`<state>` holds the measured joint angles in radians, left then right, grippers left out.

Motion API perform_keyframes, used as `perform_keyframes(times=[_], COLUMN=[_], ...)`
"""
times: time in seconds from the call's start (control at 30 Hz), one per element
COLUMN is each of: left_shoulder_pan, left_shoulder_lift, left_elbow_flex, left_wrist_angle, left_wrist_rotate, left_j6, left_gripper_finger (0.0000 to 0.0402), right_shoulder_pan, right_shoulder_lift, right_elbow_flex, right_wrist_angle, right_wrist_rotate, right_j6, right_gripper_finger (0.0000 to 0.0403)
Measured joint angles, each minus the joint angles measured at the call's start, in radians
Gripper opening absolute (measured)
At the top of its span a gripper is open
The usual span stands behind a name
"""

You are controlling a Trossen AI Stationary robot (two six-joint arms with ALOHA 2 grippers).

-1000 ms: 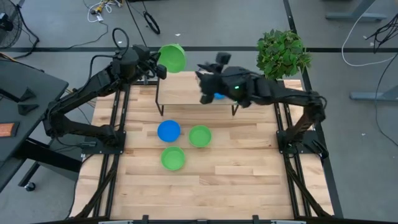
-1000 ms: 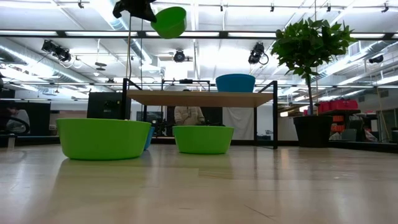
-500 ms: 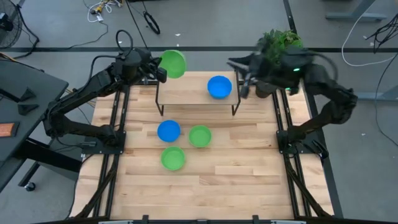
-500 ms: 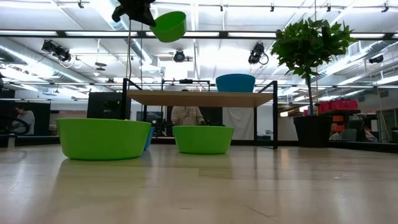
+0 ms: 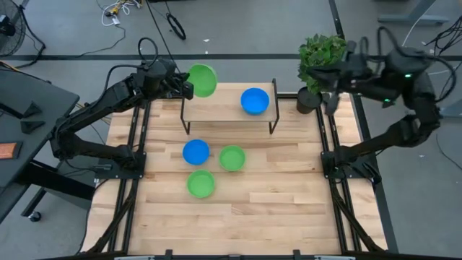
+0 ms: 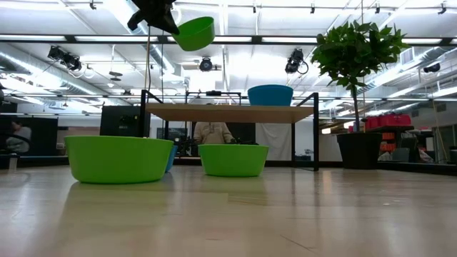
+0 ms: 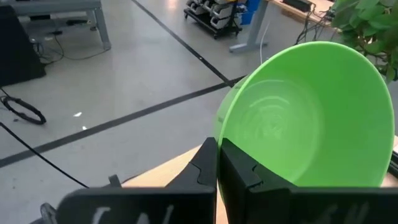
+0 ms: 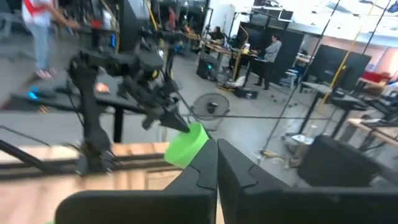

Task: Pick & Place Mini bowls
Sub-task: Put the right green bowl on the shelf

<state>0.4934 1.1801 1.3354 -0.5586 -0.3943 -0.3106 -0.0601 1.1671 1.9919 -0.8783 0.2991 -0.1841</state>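
Fingers of the left gripper are clamped on the rim of a green mini bowl, holding it in the air above the far left end of the small raised shelf. From the low view the same green bowl hangs tilted, well above the shelf top, with the left gripper pinching its edge. The left wrist view shows the two dark fingers pressed close together on the rim of the bowl, whose hollow faces the camera.

On the shelf, toward its right end, sits a blue mini bowl, upright and free of either arm; in the low view it stands on the shelf top. Three more bowls rest on the bench in front of the shelf: a blue one, a green one just beside it to the right, and another green one nearer the front, close to both.

The right gripper is up off the bench at its far right corner, next to the potted plant, holding nothing. In the right wrist view its fingers lie shut against each other.
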Motion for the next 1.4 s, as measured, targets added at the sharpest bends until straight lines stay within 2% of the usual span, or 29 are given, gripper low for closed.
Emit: perform_keyframes(times=[0.3, 0.53, 0.8, 1.4], left_shoulder_pan=[0.0, 0.0, 0.0, -0.006], left_shoulder_lift=[0.0, 0.0, 0.014, 0.079], left_elbow_flex=[0.0, 0.0, 0.002, 0.001], left_wrist_angle=[-0.019, -0.017, -0.027, -0.041], left_wrist_rotate=[0.014, 0.015, 0.036, 0.058], left_j6=[-0.025, -0.027, -0.058, -0.093], left_gripper_finger=[0.0005, 0.0005, 0.0005, 0.0004], right_shoulder_pan=[0.0, 0.001, 0.001, 0.001], right_shoulder_lift=[-0.103, -0.19, -0.258, -0.309], right_elbow_flex=[0.0, -0.001, -0.001, -0.001], right_wrist_angle=[-0.005, -0.013, -0.097, -0.491], right_wrist_rotate=[-0.177, -0.237, -0.24, -0.243], right_j6=[0.126, 0.203, 0.229, 0.175], right_gripper_finger=[0.0001, 0.0001, 0.0, 0.0])
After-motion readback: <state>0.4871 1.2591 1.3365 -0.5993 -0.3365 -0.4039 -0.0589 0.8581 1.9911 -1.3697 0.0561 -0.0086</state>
